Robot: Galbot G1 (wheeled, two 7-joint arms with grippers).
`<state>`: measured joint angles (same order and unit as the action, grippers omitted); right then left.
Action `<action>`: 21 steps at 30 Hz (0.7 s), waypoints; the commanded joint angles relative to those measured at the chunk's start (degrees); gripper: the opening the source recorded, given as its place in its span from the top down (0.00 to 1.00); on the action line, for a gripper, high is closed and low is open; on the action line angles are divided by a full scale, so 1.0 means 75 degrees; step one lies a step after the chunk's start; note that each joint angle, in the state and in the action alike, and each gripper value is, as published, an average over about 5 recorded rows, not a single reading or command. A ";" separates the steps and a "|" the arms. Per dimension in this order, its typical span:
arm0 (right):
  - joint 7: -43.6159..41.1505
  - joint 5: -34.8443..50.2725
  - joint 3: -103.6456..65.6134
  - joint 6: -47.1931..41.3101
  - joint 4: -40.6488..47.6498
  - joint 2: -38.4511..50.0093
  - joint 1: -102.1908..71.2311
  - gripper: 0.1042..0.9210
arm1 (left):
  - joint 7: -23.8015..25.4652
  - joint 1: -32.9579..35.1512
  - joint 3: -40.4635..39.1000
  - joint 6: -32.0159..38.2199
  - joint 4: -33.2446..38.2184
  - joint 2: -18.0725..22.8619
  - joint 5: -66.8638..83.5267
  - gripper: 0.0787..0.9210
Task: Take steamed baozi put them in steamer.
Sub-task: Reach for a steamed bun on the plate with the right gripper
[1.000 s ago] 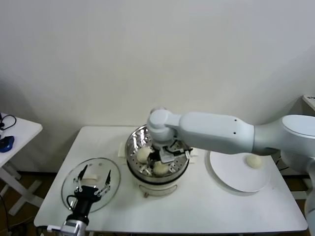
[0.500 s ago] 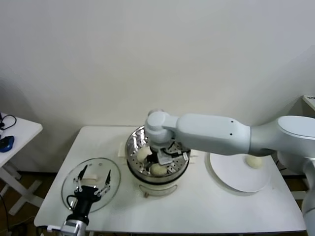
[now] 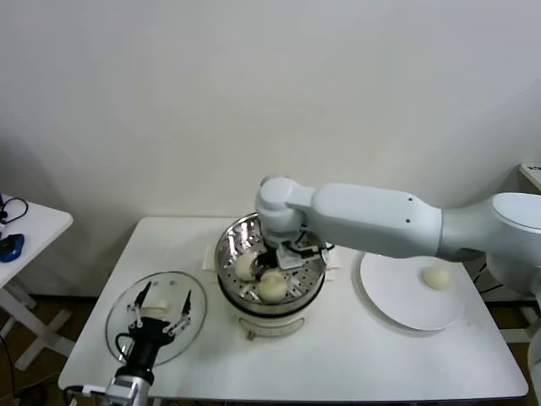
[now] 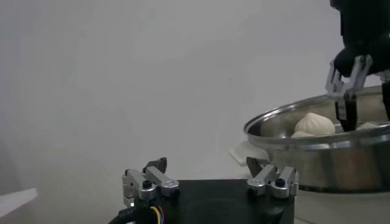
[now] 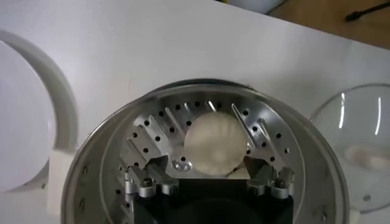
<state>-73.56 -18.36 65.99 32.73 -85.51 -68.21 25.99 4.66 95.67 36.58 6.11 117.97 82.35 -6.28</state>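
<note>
- I see the steamer (image 3: 270,275) in the middle of the white table (image 3: 338,355), a bit toward the back edge. It is a shiny steel pot with a tray full of holes, on a white base.
- Two steamed baozi lie on the tray in the head view: one (image 3: 246,266) on the side toward the glass lid, one (image 3: 272,287) at the near side of the tray. They are just beside each other.
- In the right wrist view, one bun (image 5: 216,145) lies on the perforated tray, directly in front of the right gripper (image 5: 207,173) and between its two fingertips (image 5: 259,167), which stand on both sides of it without pressing it.
- The right gripper (image 3: 283,255) hangs over the steamer, its fingers wide apart, and it grips nothing. The right arm reaches across from the right side of the table.
- In the left wrist view I also see this gripper (image 4: 359,91) above the steel rim, with a bun (image 4: 314,124) behind the rim.
- One more baozi (image 3: 436,277) lies on the flat white plate (image 3: 397,300), near the right edge of the table, well apart from the steamer.
- The round glass lid (image 3: 156,317) lies flat near the front left corner of the table.
- The left gripper (image 3: 158,315) is parked over this lid, fingers spread wide, empty. Its own camera shows the two fingertips (image 4: 271,178) well apart.
</note>
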 commanded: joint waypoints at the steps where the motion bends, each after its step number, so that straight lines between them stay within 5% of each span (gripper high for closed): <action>1: -0.0014 0.0293 -0.0445 -0.0256 0.0201 0.0254 0.0250 0.12 | -0.0010 -0.0019 -0.0002 -0.0009 0.0013 -0.0030 0.0001 0.12; 17: 0.0062 0.3732 -0.0031 -0.3615 0.1243 0.2952 0.1151 0.12 | -0.0024 0.0036 -0.0058 0.0019 0.0157 -0.0097 0.0026 0.12; 21: 0.0176 0.3881 0.0071 -0.4000 0.1723 0.3815 0.0908 0.12 | 0.0010 0.0017 -0.0109 0.0085 0.0185 -0.0105 0.0127 0.12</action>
<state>-73.07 0.69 64.33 13.31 -77.68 -51.41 31.73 4.60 95.81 35.89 6.43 119.24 81.60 -5.80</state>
